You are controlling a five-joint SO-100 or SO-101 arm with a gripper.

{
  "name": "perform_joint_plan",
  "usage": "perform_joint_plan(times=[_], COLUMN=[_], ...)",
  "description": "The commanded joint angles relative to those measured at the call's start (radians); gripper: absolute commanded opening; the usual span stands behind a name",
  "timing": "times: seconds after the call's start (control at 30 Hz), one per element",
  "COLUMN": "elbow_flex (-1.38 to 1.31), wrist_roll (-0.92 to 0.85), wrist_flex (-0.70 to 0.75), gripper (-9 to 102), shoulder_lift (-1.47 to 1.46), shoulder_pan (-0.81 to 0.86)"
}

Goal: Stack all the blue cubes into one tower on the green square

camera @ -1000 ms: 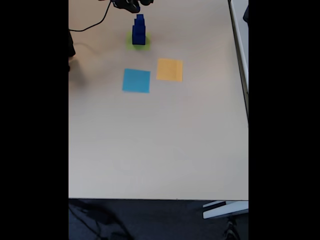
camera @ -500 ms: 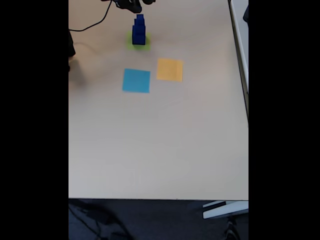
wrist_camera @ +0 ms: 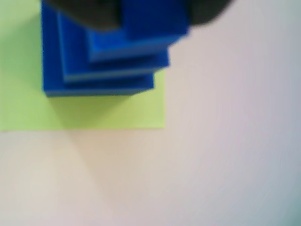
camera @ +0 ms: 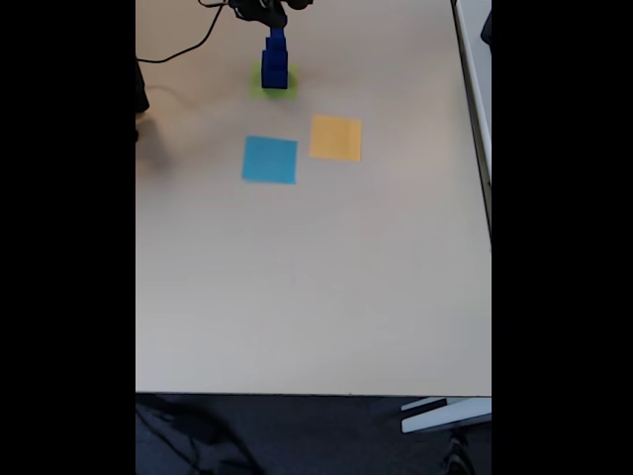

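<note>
A tower of blue cubes stands on the green square, stepped from large at the bottom to small at the top. In the fixed view the tower is at the far end of the table on the green square. My gripper hangs right over the tower's top. Its two dark blurred fingers flank the top cube. They are closed on it. In the fixed view the gripper is at the top edge, just above the tower.
A light-blue square and an orange-yellow square lie flat nearer the middle of the beige table. A black cable runs at the far left. The table's right edge is well away from the tower.
The gripper has shifted slightly to the right above the tower in the fixed view. The tower and the flat squares have not moved.
</note>
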Motion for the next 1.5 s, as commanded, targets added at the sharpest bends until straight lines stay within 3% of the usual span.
perform_joint_plan(times=[0.0,1.47], elbow_flex=[0.002,0.063], wrist_roll=[0.003,0.035], wrist_flex=[-0.034,-0.049], gripper=[0,0], shoulder_lift=[0.015,0.055], shoulder_pan=[0.0,-0.021])
